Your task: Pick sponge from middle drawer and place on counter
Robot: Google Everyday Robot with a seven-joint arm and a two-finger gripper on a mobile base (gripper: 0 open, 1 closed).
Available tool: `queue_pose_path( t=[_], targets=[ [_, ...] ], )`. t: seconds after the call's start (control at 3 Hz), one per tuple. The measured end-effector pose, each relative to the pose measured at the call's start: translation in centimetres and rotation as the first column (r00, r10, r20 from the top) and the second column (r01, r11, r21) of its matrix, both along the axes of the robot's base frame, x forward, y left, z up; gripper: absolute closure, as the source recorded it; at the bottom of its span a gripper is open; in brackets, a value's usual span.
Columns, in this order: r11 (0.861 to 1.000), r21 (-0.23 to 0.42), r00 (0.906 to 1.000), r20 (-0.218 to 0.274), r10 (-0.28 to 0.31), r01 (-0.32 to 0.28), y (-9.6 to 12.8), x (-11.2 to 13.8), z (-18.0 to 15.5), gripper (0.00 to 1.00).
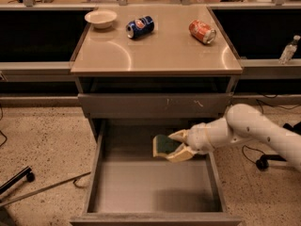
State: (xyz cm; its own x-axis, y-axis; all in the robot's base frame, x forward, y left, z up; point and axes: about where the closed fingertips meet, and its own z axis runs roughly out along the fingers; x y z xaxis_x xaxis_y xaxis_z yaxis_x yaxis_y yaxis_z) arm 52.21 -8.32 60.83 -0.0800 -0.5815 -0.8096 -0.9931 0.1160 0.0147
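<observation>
The sponge (163,146), dark green over a yellow layer, is held on edge between the fingers of my gripper (174,146). The gripper comes in from the right on a white arm (244,128) and is shut on the sponge. It holds the sponge above the back part of the open middle drawer (96,173), clear of the grey floor. The tan counter (155,51) is the cabinet top, above and behind the gripper.
On the counter stand a white bowl (100,18), a blue can (140,26) lying on its side and a red can (202,31) lying on its side. The shut upper drawer front (141,105) is just above the gripper. A clear bottle (288,51) stands at the right.
</observation>
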Motion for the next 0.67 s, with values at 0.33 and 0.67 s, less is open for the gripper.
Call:
queue_pose_path(
  t=[0.33,0.67],
  targets=[
    [0.998,0.018,0.9893,0.134,0.058,-0.061,1.2,0.5,12.1,1.0],
    [0.997,0.032,0.9697,0.236,0.062,-0.072,2.1,1.3,22.1,1.0]
  ],
)
